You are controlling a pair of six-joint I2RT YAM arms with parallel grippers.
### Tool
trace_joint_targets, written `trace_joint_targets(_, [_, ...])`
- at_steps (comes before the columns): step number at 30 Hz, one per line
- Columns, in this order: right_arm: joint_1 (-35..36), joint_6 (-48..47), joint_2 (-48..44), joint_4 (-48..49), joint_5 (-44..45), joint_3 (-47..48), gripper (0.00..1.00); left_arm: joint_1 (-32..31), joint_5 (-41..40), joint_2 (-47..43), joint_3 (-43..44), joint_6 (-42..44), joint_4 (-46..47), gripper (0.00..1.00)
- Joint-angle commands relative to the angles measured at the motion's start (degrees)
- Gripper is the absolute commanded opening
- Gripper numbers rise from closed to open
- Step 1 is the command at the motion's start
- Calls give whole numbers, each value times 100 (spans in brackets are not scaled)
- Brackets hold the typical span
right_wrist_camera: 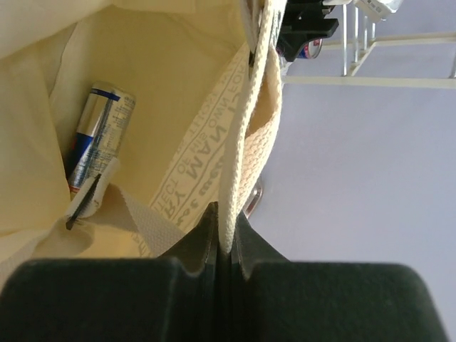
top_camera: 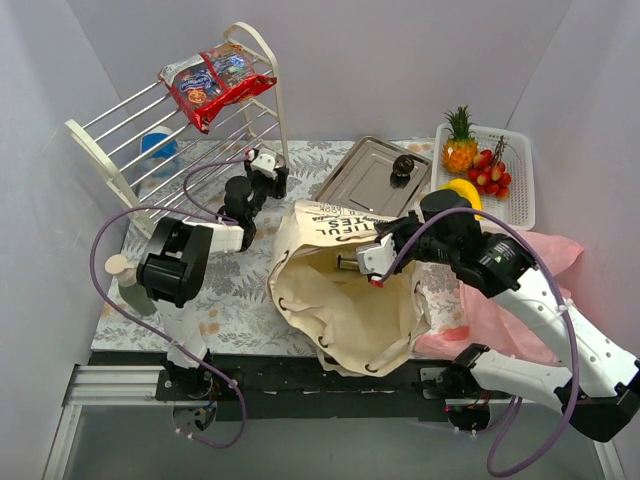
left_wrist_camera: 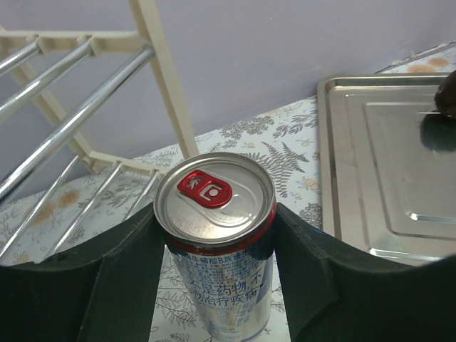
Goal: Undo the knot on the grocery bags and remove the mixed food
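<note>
Rack [top_camera: 180, 110] and tray [top_camera: 365, 178] behind canvas tote [top_camera: 330, 285]

Upright can [left_wrist_camera: 216, 246] in left claw [left_wrist_camera: 215, 217]

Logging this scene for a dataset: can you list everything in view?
canvas tote: 1, beige, table centre
pink bag: 1, pink, right of tote
drink can: 2, blue-silver; one in left gripper, one lying inside tote
rack: 1, cream, metal bars, far left
snack packets: count unclear, red-edged, atop rack
basket: 1, white, far right
pineapple: 1, yellow, green crown, in basket
banana: 1, yellow, basket's near corner
red fruits: several, red, in basket
tray: 1, steel, behind tote, small dark object on it
tub: 1, blue, under rack
left gripper: black, shut on drink can
right gripper: black, shut on canvas tote's handle
</note>
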Motion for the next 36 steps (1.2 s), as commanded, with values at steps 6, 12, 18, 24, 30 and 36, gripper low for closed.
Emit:
trace_joint_targets(6, [2, -60, 438, -681, 702, 520, 1, 45, -910, 627, 836, -390, 894, 0])
trace_joint_targets(12, [2, 116, 412, -760, 703, 451, 1, 71, -918, 1172, 1223, -355, 1069, 0])
trace_joint_targets(18, [-7, 178, 429, -663, 800, 415, 1, 97, -875, 1612, 1329, -100, 1421, 0])
trace_joint_targets(24, [2, 222, 420, -707, 870, 398, 1, 168, -813, 1771, 1277, 67, 1527, 0])
trace_joint_targets(30, [2, 231, 385, -611, 835, 275, 1, 168, -708, 1577, 1162, 93, 1246, 66])
trace_joint_targets(36, [2, 99, 455, -375, 861, 161, 1, 168, -830, 1270, 1118, 111, 930, 98])
